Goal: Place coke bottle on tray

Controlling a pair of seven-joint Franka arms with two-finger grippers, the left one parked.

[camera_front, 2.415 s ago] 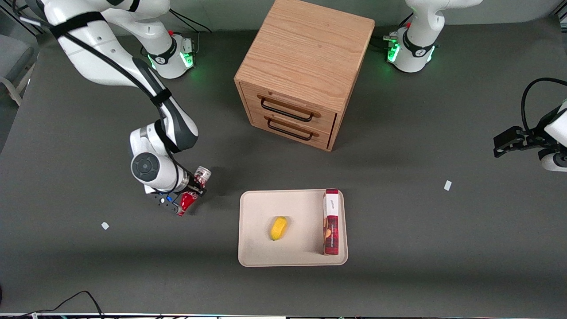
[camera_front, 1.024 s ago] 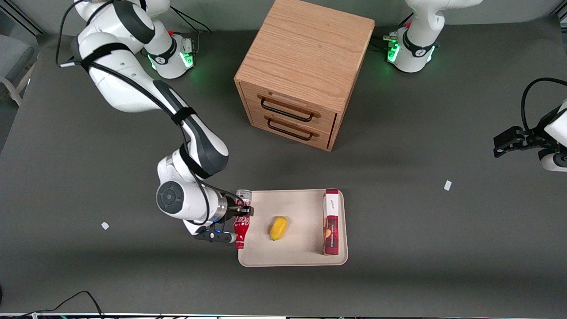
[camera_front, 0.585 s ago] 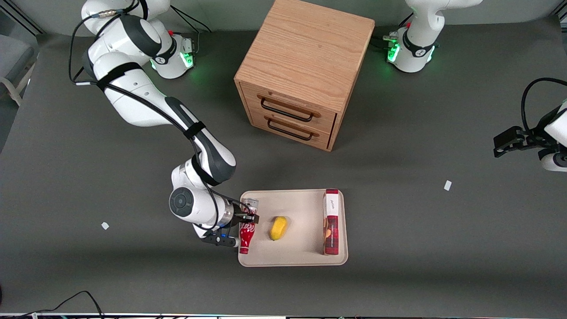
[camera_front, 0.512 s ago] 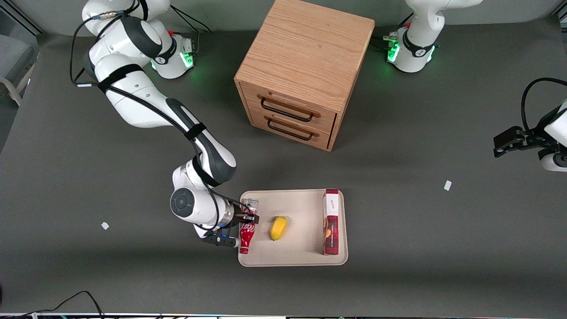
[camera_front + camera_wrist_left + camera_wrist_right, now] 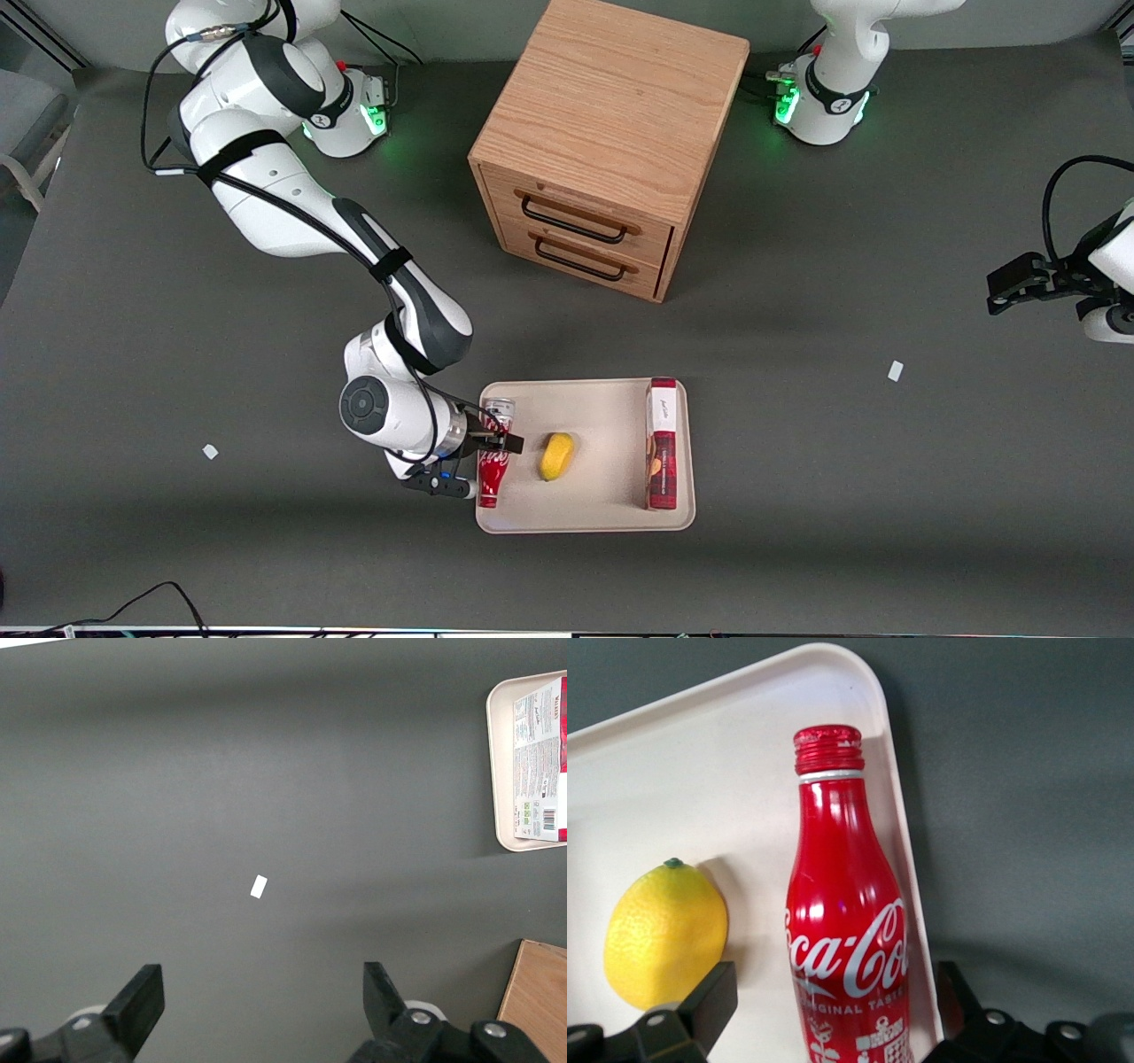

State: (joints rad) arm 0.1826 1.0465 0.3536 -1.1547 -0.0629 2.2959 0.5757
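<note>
The bottle (image 5: 493,456) lies lengthwise between the fingers of the claw (image 5: 498,440), inside the tray (image 5: 602,416) and hard against the rim at the working arm's end. Its red cap points away from the wrist camera. The claw is open: in the wrist view both fingers stand clear of the bottle's (image 5: 846,930) sides, with a gap on each side. It seems to rest on the tray floor, though I cannot tell whether its side leans on the rim. That is where I judge the risk to be. The bottle is round and sits at the very edge, so a finger brushing it as the claw pulls back could roll it over the low rim onto the table. A nudge the other way could send it into the lemon (image 5: 557,455), which lies just past the inner finger, near the bottle but not touching it. A straight lift clear of both sides looks safest. Farther from the claw, the box (image 5: 663,443) lies along the tray's rim toward the parked arm's end, well apart from the bottle, and the cabinet (image 5: 611,115) is farther off still. Half a second ago the fingers were pinched on the bottle at nearly this same spot; now they have parted, while the arm has hardly shifted. A couple of seconds earlier the bottle was carried over bare table, short of the tray. Lemon and box have not moved.
</note>
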